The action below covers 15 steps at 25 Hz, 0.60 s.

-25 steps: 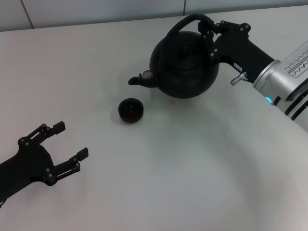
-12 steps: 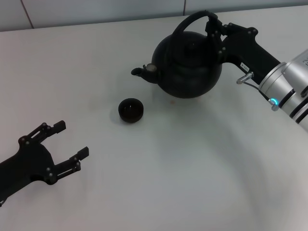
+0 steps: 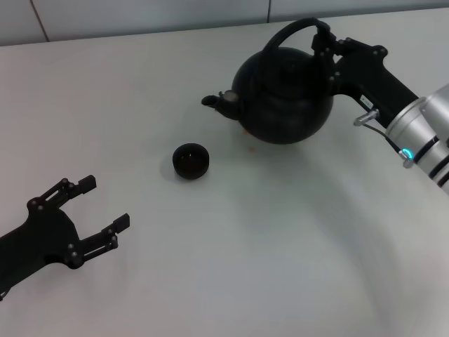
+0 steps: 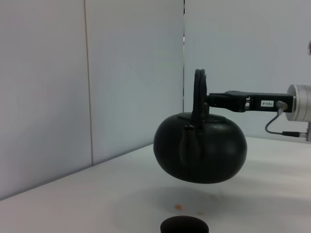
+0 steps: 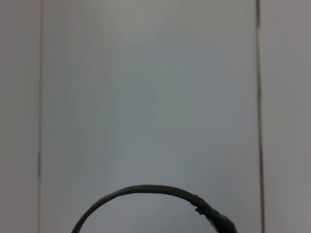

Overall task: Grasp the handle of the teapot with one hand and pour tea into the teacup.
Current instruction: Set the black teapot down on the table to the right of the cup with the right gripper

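Head view: R tool [image 3: 324, 43] clamps handle [image 3: 291, 29], teapot [image 3: 284, 98] lifted off tabletop [image 3: 245, 246], spout toward cup [image 3: 190, 161] for pouring; L tool [image 3: 98, 210] wide, idle.

The head view looks down from above on the white table [image 3: 231, 246], taking in both arms. The left wrist view sits low near the tabletop, facing level across it toward the teapot [image 4: 200, 153] — shared with the head view. The right wrist view faces the wall [image 5: 146, 87], close behind the handle [image 5: 146, 190].
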Each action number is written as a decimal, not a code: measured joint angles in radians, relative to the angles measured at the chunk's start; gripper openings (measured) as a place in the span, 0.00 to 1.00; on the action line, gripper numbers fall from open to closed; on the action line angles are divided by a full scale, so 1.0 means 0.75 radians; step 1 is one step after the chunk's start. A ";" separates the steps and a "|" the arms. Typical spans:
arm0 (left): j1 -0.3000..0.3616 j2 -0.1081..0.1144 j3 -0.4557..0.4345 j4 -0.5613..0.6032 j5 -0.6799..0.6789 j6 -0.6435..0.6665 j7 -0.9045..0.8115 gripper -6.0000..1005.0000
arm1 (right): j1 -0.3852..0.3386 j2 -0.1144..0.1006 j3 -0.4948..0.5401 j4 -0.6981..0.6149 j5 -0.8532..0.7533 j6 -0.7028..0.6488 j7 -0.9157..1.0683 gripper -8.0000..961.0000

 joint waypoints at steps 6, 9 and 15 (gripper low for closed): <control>0.000 0.000 0.000 -0.003 0.000 0.000 0.000 0.86 | -0.050 -0.003 0.061 -0.012 0.000 -0.003 0.004 0.08; 0.000 0.001 0.000 -0.004 0.000 0.000 0.000 0.86 | -0.056 -0.003 0.066 -0.013 0.000 -0.003 0.005 0.08; -0.004 0.002 0.000 -0.006 0.000 -0.002 0.000 0.86 | -0.047 -0.004 0.067 -0.010 0.000 0.057 0.000 0.08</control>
